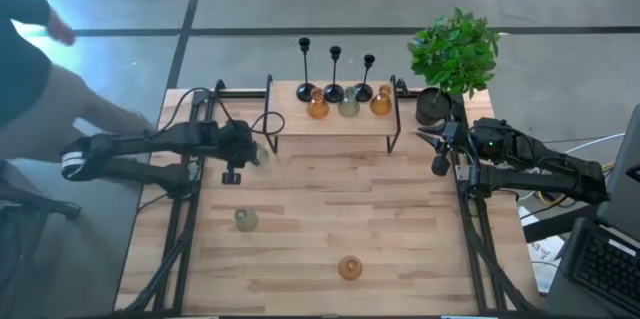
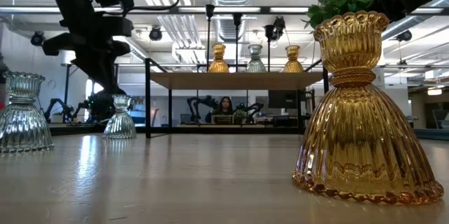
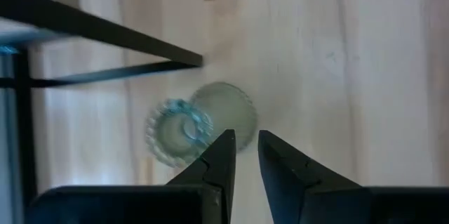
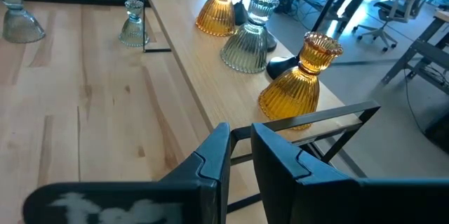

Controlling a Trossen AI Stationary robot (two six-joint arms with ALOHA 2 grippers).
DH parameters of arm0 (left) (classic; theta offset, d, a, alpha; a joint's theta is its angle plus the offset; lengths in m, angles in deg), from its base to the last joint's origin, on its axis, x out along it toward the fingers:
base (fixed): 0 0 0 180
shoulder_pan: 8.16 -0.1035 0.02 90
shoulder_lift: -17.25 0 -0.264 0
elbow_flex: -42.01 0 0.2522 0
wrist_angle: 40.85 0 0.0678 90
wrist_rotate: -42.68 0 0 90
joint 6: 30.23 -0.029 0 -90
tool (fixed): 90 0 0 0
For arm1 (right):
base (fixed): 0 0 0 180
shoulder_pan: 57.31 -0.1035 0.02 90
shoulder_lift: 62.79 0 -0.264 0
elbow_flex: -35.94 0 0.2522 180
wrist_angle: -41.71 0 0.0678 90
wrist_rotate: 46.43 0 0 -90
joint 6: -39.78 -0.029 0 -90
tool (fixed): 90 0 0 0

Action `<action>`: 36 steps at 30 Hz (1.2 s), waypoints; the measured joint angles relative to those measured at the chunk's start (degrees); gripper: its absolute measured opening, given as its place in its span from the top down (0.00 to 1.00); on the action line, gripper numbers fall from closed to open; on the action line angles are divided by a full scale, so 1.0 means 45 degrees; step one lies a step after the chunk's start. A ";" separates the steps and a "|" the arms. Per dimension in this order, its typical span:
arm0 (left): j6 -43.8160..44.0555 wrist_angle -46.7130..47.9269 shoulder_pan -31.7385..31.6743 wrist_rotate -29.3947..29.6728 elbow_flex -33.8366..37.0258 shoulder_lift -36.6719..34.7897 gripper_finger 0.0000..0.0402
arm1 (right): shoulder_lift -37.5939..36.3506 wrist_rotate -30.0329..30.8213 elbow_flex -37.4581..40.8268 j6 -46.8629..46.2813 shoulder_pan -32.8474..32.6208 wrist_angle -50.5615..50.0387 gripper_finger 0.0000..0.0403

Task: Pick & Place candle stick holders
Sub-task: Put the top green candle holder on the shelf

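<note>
Left gripper (image 3: 243,155), jaws narrowly parted and empty, hovers over pale green glass holder (image 3: 202,121) by the shelf's (image 1: 330,124) left leg | ribbed glass looks fragile, slippery; grip the narrow neck

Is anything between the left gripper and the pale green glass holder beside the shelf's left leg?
Nothing visible. The left gripper hangs right above the pale green holder, with only bare table around it; the shelf leg passes to one side.
</note>
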 joint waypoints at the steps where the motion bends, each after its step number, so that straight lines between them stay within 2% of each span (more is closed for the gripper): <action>1: -0.0149 -0.0184 0.0004 0.0172 0.0000 0.0092 0.83 | 0.0000 0.0000 0.0000 0.0000 -0.0002 -0.0001 0.87; 6: -0.0285 -0.0645 0.0009 0.1357 -0.0120 0.0446 0.83 | 0.0000 0.0000 0.0000 0.0000 -0.0005 0.0001 0.87; 17: -0.0272 -0.0644 0.0000 0.1198 -0.0010 0.0999 0.71 | 0.0000 0.0000 0.0000 0.0000 -0.0003 -0.0003 0.87; 31: 0.0009 -0.1523 -0.0005 0.1196 0.0019 0.2491 0.71 | 0.0000 0.0000 0.0000 0.0000 -0.0002 0.0000 0.87; 36: 0.0516 -0.1631 -0.0005 0.1805 -0.0022 0.2829 0.73 | 0.0000 0.0000 0.0000 0.0000 -0.0003 -0.0003 0.87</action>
